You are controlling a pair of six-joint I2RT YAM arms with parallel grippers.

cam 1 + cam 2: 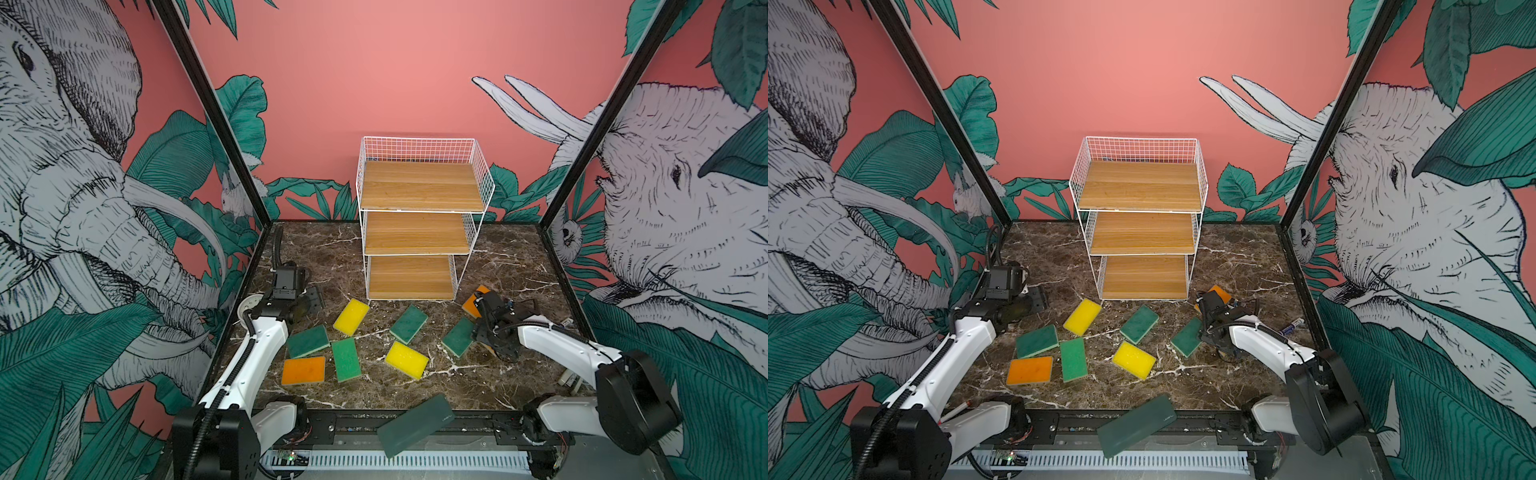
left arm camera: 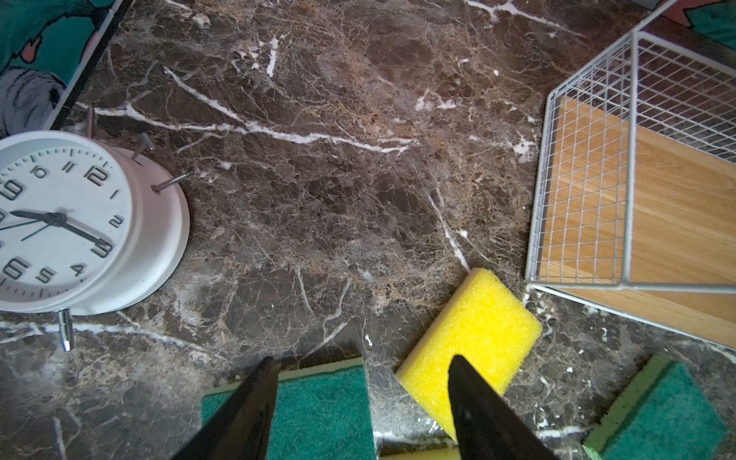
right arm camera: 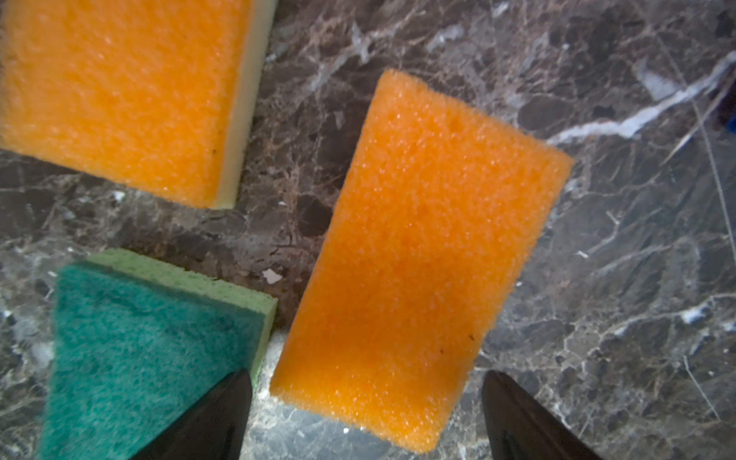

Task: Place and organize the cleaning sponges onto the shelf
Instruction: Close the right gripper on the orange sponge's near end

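The shelf [image 1: 419, 224] stands empty at the back middle of the marble table in both top views. Several sponges lie flat in front of it: yellow [image 1: 351, 316], dark green [image 1: 408, 324], dark green [image 1: 308, 341], green [image 1: 346, 359], orange [image 1: 303, 370], yellow [image 1: 406, 360], dark green [image 1: 458, 336]. My left gripper [image 2: 362, 358] is open and empty, above the gap between a dark green sponge [image 2: 318, 406] and a yellow one [image 2: 474, 342]. Open too, my right gripper [image 3: 366, 374] hangs over an orange sponge [image 3: 422, 259] without touching it, beside another orange sponge [image 3: 119, 91] and a green one [image 3: 151, 338].
A white alarm clock [image 2: 71, 223] lies on the table left of my left gripper. A large dark green slab [image 1: 415, 424] lies over the front edge. A small pen-like item [image 1: 1291, 326] lies by the right wall. Black frame posts bound both sides.
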